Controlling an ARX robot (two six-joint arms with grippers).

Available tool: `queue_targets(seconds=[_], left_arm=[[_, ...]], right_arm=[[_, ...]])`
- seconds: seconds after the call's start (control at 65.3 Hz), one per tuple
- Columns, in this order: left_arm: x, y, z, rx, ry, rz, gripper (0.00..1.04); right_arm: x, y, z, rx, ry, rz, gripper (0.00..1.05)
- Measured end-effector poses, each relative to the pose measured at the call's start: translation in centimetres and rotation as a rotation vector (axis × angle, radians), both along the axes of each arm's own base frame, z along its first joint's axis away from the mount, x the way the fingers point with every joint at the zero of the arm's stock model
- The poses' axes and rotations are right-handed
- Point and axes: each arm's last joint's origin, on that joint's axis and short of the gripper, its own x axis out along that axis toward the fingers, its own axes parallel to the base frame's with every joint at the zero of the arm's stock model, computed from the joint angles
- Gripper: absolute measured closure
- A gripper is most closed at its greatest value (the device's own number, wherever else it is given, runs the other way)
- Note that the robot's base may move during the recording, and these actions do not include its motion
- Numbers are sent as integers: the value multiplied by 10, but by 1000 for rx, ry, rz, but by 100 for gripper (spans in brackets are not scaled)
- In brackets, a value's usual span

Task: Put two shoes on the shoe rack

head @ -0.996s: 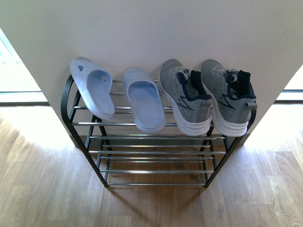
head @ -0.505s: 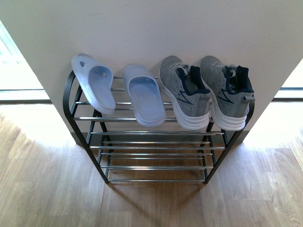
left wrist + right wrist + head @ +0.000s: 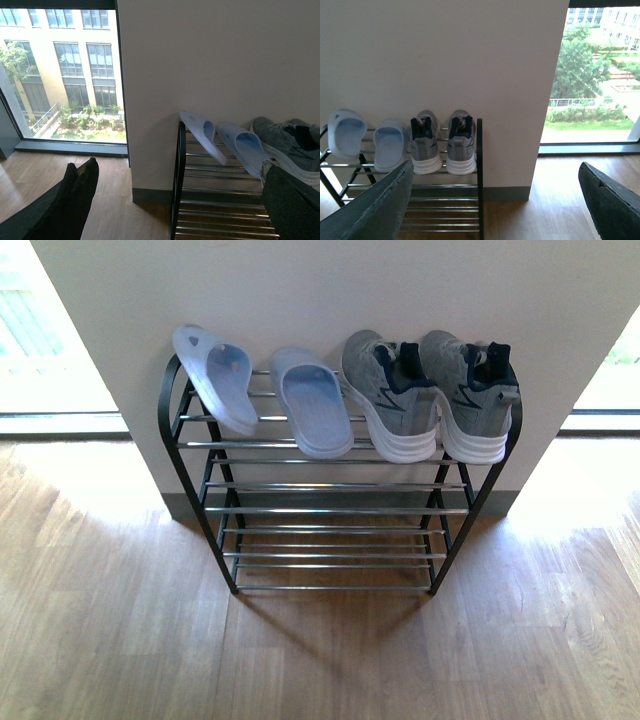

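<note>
The shoe rack stands against a white wall on a wooden floor. Its top tier carries 4 items in a row: 2 pale blue slippers and 2 grey sneakers with white soles, heels toward the robot. The outer slipper is tilted up against the rack's end hoop; the sneakers sit side by side, a small gap between them. The lower tiers hold nothing visible. Left end effector: fingers spread wide apart, nothing between them; the rack's slipper end lies ahead of it, between the 2 fingers in its wrist view. Right end effector: fingers likewise spread wide and holding nothing; the rack's sneaker end lies ahead of it, well apart. Neither end effector touches rack or footwear. Windows flank the wall.
</note>
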Motion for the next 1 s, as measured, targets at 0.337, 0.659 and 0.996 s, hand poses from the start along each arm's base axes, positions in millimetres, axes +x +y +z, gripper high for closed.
queue_targets(seconds=[0.337, 0.659, 0.996], left_arm=[[0, 0, 0, 0, 0, 0, 9], [0, 0, 0, 0, 0, 0, 9], [0, 0, 0, 0, 0, -1, 9]], right_arm=[[0, 0, 0, 0, 0, 0, 9], [0, 0, 0, 0, 0, 1, 9], [0, 0, 0, 0, 0, 0, 9]])
